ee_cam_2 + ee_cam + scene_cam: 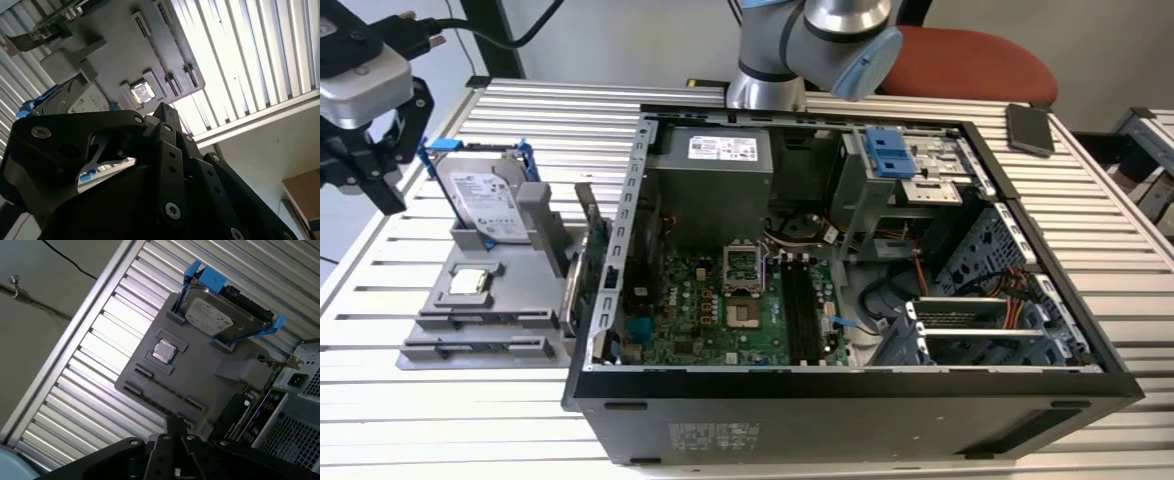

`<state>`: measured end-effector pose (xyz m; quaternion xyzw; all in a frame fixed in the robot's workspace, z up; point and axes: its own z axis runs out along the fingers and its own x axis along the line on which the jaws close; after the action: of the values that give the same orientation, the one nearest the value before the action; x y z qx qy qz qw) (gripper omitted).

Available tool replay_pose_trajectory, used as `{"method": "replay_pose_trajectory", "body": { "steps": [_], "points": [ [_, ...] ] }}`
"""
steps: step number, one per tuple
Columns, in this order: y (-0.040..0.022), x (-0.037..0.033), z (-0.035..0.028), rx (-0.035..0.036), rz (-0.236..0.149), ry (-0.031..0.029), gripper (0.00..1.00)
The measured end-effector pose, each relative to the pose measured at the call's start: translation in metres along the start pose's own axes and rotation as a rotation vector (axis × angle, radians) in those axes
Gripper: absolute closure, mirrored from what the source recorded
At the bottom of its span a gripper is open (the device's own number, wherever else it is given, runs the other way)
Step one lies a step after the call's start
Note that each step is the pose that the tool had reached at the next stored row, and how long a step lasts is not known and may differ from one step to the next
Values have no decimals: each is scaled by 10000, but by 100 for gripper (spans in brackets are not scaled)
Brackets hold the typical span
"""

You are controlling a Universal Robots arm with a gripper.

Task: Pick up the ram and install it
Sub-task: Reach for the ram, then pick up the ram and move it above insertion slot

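My gripper (380, 195) hangs over the table at the exterior view's far left, beside a grey parts holder (520, 335) and apart from it. Its fingers meet at one tip (175, 424) with nothing showing between them. In the first wrist view a thin dark strip (161, 388) stands on edge in a long slot of the holder (200, 385); it looks like the ram. The open computer case (854, 390) lies to the holder's right in the exterior view, with black memory slots (797, 305) on its green board.
The holder also carries a hard drive in a blue caddy (487, 200), a small square silver chip (471, 283) and an upright expansion card (591, 262). A phone (1029, 128) lies at the back right. The arm's base (767, 90) stands behind the case.
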<state>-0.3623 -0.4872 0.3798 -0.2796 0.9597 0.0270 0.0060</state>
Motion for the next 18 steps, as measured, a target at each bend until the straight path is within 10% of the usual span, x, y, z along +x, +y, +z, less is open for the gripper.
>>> {"method": "replay_pose_trajectory", "body": {
  "steps": [18],
  "points": [
    [0, 0, -3, -64, -2392, 117, 100]
  ]
}}
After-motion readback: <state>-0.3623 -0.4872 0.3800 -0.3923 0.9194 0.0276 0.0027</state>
